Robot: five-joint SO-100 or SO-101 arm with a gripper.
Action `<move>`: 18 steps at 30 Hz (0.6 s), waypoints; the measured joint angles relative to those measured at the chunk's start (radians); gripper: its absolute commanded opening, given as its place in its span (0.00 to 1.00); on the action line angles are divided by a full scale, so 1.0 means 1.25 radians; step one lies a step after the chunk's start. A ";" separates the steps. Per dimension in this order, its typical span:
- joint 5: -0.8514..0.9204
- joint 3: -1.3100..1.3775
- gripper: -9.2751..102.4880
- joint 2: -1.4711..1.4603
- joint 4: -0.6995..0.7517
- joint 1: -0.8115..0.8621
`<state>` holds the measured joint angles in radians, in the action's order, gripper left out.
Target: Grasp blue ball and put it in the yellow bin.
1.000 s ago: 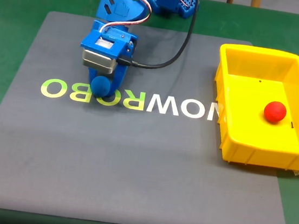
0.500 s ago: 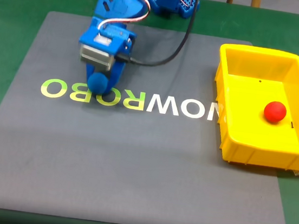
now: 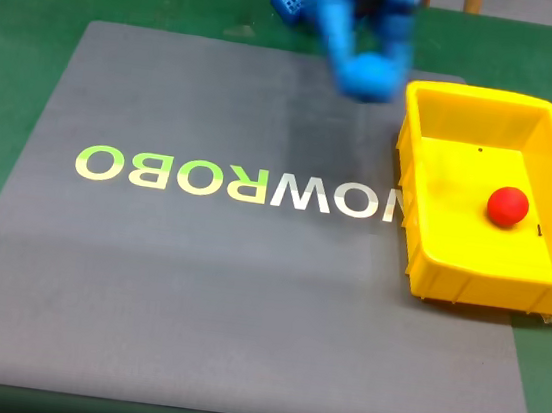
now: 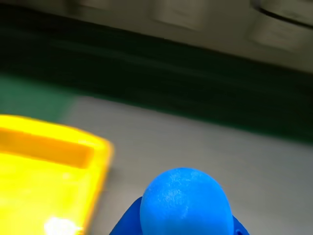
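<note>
End effector (image 4: 183, 230) clamped on blue ball (image 4: 186, 204), airborne

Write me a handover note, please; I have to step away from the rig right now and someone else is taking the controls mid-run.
Gripper: shut on the blue ball, carried in the air; blurred by motion in the fixed view.
Blue ball: in the fixed view it sits just left of the yellow bin, near its far left corner, not yet over it.
Yellow bin: on the right edge of the grey mat, with a red ball already inside.
Done: ball grasped, lifted off the mat, swung most of the way across.
Left: bring it over the bin, open the gripper, withdraw.
</note>
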<state>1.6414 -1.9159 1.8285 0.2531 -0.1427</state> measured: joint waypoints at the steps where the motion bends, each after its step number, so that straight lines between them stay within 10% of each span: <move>1: -0.002 0.000 0.08 0.002 0.000 -0.034; 15: 0.004 -0.006 0.09 -0.039 -0.017 -0.211; 18: 0.011 -0.006 0.35 -0.040 -0.020 -0.211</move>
<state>1.6552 -1.9236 1.7779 0.2286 -0.4065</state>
